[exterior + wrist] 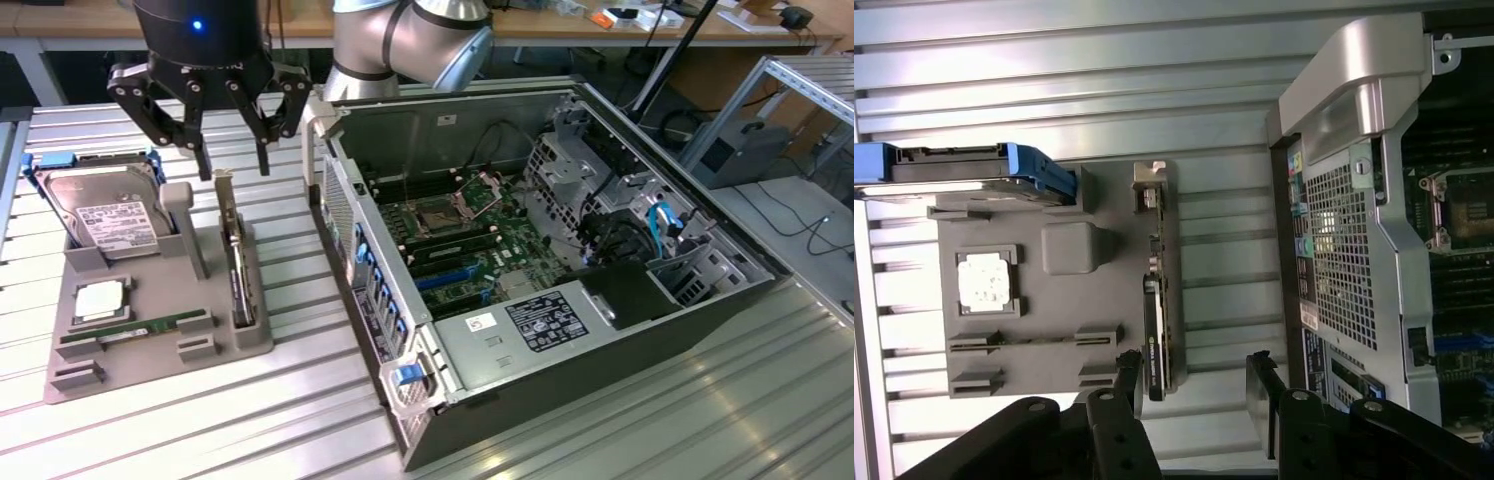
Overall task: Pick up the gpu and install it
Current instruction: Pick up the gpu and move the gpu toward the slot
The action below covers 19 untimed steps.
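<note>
The gpu (239, 268) is a thin dark card with a silver bracket at its far end. It stands on edge in a slot of the grey holder (160, 362) on the exterior view's left. My gripper (234, 160) hangs open well above the card's near end, touching nothing. In the wrist view the gpu (1157, 300) lies along the holder's edge nearest the case. One dark finger (1129, 372) hangs over the card's end. The gripper (1194, 378) is open and empty. The open computer case (350, 215) lies beside the holder, its motherboard (461, 235) exposed.
The holder also carries a boxy silver hard drive (107, 215) with blue rails, a square processor (100, 300) and a green memory stick (147, 327). The case's perforated rear panel (1339, 240) stands close to the gpu. Everything rests on a ribbed metal table (200, 430).
</note>
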Available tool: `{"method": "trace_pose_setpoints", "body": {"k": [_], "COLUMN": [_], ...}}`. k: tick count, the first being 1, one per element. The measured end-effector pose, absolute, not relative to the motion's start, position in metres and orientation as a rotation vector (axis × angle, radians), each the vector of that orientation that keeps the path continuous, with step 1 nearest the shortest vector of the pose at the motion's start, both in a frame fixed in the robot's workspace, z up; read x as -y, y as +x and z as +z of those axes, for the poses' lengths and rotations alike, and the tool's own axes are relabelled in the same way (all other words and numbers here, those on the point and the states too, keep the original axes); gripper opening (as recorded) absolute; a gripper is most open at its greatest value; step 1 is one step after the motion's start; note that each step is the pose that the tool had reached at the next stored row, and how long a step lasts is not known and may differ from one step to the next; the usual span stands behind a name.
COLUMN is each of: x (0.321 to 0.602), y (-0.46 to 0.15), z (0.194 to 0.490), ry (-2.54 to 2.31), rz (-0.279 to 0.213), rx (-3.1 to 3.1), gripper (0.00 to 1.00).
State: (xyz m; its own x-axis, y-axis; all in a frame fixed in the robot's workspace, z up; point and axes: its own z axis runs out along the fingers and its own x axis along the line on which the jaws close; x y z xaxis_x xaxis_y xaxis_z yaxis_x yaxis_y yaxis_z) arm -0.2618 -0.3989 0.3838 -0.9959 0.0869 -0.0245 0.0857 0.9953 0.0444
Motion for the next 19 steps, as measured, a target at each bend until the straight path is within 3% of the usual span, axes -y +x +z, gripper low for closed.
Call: {"method": "trace_pose_setpoints", "body": {"k": [19], "x": [0.3989], "y": [-0.2621], "z": [0.3800], "ry": [0.135], "rz": [0.067], "rx": [-3.112], "gripper": [0.54]}}
